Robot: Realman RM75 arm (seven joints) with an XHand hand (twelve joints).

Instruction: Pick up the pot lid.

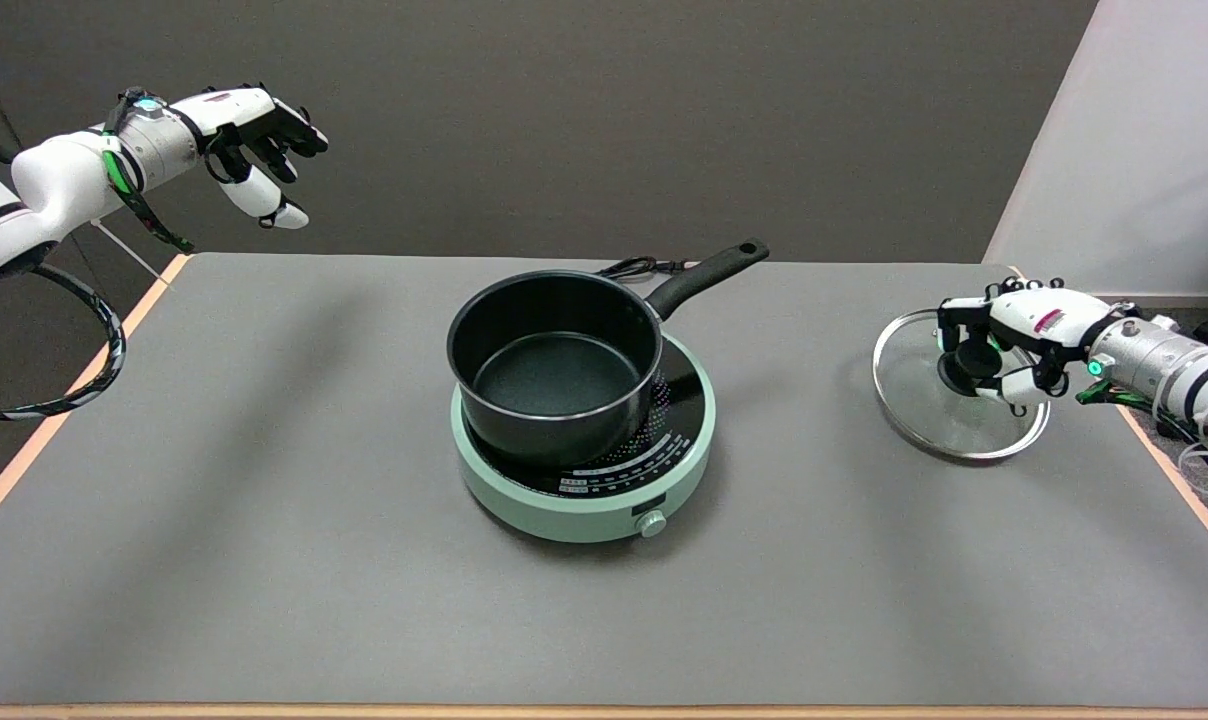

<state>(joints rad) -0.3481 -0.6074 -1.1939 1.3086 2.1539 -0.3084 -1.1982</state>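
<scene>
Glass round pot lid (924,415) with steel rim, black knob clasped by right hand (1004,345), grey matte table (264,520)

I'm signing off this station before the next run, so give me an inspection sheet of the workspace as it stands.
Surface: grey table with an orange edge, no spills seen.
Job's things: glass lid at the table's right, off the pot; whether it is lifted cannot be told.
Clutter: black pot, empty, on a green cooker at centre.
Hands: right hand grips the lid's knob; left hand idle in the air, upper left.
Cables: black cord behind the pot; cables along both arms.
Surroundings: dark back wall, light panel at right.
</scene>
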